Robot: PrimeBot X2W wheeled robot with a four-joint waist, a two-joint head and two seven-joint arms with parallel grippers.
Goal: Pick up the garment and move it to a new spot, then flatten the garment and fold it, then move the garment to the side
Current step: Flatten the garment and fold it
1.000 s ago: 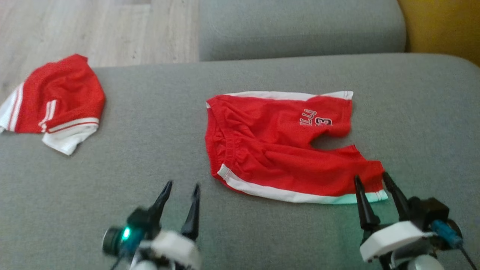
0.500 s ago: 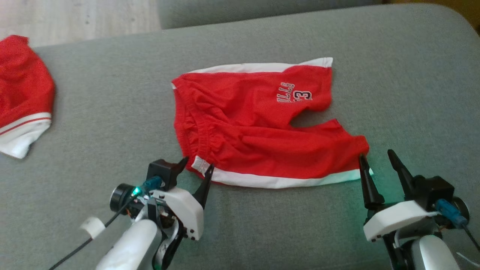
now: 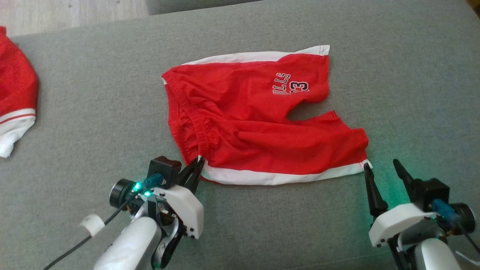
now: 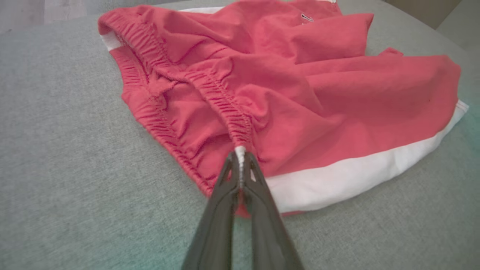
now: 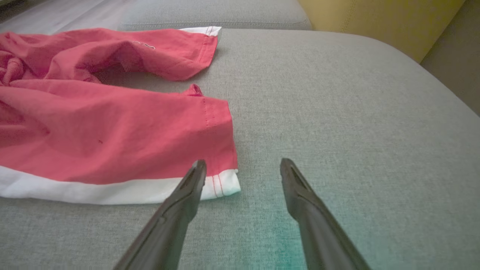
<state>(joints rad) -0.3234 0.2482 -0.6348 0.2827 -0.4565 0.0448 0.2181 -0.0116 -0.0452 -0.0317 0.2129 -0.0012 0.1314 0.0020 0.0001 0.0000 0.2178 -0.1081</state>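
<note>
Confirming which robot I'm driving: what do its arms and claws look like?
Pale forearms, white wrist housings. The left claw and right claw each have two long, dark, tapering fingers. Blue connectors and black cables at both wrists; green lights on the left.

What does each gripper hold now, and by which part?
The left gripper is shut on the red shorts, pinching the white end of the waistband. The right gripper is open near the leg hem and holds nothing.

We find the garment [image 3: 255,123] spread on the sofa cushion [image 3: 93,112], waistband to the left. The left gripper [image 3: 198,162] touches its near left corner; the right gripper [image 3: 381,165] sits just beside its near right corner. A second garment [image 3: 15,105] lies well apart, far left.
</note>
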